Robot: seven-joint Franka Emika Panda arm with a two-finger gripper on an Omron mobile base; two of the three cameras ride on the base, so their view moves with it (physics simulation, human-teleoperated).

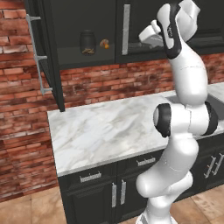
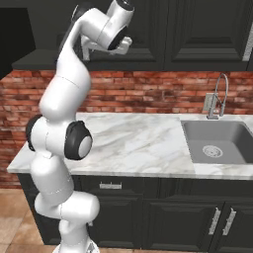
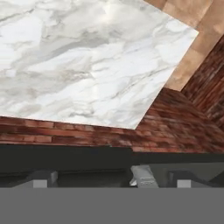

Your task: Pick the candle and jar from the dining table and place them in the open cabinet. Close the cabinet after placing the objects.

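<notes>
In the left base view the cabinet (image 1: 87, 30) stands open, its left door (image 1: 43, 52) swung out toward the camera with its long silver bar handle (image 1: 38, 54) running vertically along the edge. On the dark shelf inside, the jar (image 1: 88, 42) stands upright, long axis vertical, neck at the top and tan bits showing near its base. Just beside it to the right, apart from it, sits the candle (image 1: 104, 43), too small to tell how it lies. The closed right door (image 1: 131, 26) with its own vertical handle (image 1: 126, 29) lies between the jar and the raised arm. The gripper (image 1: 151, 37) is up at shelf height in front of that closed door, to the right of both things; from the right base view it (image 2: 106, 49) is seen against the black cabinet fronts. How far apart the fingers (image 3: 143, 176) stand I cannot tell, and nothing is seen between them. Below, the marble surface (image 1: 109, 127) lies bare over black drawers; a sink (image 2: 217, 143) and faucet (image 2: 220, 94) sit at its right end, with brick wall (image 2: 148, 94) behind.
</notes>
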